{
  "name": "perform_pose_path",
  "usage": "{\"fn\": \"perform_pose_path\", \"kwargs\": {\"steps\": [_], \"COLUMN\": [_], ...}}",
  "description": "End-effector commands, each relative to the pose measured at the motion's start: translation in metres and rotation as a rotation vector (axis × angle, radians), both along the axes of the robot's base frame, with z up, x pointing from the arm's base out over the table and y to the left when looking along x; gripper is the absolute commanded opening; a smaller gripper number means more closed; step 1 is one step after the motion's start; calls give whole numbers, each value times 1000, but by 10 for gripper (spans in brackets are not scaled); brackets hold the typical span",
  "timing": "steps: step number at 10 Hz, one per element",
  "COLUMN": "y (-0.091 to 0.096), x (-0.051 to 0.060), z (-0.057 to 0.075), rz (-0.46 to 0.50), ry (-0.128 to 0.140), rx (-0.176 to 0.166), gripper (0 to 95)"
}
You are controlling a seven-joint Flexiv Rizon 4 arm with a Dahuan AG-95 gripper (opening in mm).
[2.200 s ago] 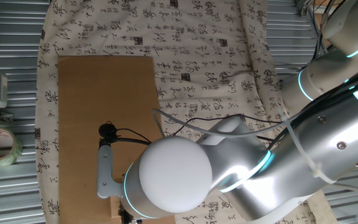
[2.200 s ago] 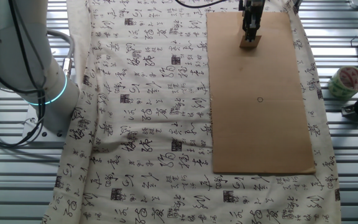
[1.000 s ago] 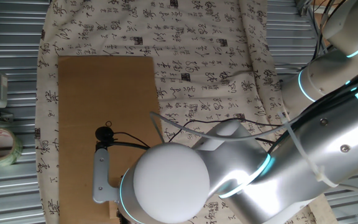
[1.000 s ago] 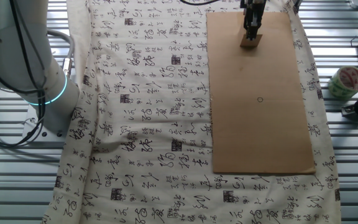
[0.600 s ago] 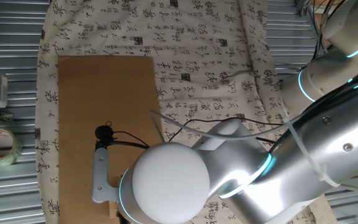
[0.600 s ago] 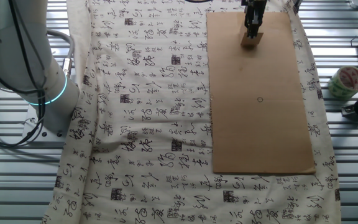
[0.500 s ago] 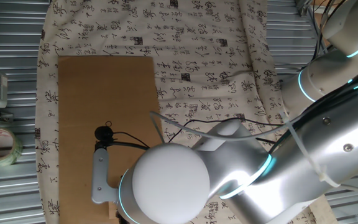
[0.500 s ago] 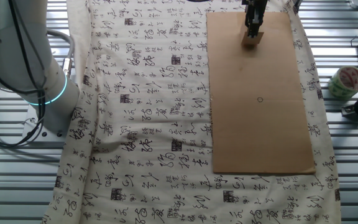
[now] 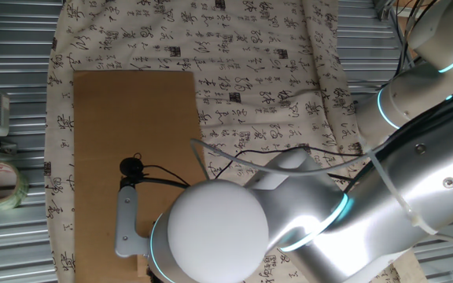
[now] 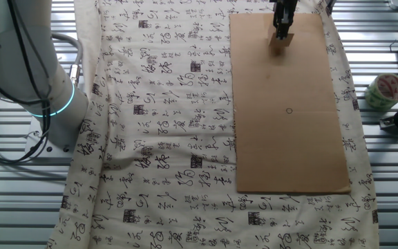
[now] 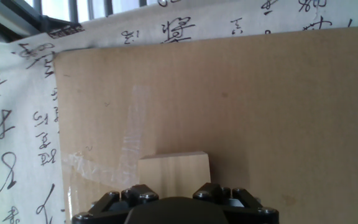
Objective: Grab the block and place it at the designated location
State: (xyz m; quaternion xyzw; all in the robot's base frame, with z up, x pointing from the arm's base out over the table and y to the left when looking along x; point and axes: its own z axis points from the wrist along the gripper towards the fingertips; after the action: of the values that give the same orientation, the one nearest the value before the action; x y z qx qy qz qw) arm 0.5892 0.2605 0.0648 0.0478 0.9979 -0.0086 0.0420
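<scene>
The block (image 11: 173, 175) is pale, smooth wood. It sits over a matt brown cardboard sheet (image 10: 289, 138) patched with glossy clear tape (image 11: 129, 146). Printed cloth (image 10: 164, 124) drapes the ribbed metal worktop (image 10: 19, 207).

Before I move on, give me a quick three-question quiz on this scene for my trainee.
1. True or false: the block already covers the circle.
2. Which lies off the cardboard? A block, B circle, C tape roll.
3. Fill in: the claw is shut on the ____.
Key: 1 false; 2 C; 3 block.
</scene>
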Motion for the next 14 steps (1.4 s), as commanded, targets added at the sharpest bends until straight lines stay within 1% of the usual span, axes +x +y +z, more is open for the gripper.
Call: {"fn": "perform_pose_path", "kwargs": {"steps": [1,3,5,8,11,14], "y": [1,0,-5,-12,-21,-30], "x": [1,1,2,4,3,3], "z": [2,3,3,3,1,1], "rz": [-3,-4,4,10,24,41], "ry": [2,1,3,4,0,2], "rx": [4,6,17,21,23,29], "gripper": [0,0,0,0,0,0]}}
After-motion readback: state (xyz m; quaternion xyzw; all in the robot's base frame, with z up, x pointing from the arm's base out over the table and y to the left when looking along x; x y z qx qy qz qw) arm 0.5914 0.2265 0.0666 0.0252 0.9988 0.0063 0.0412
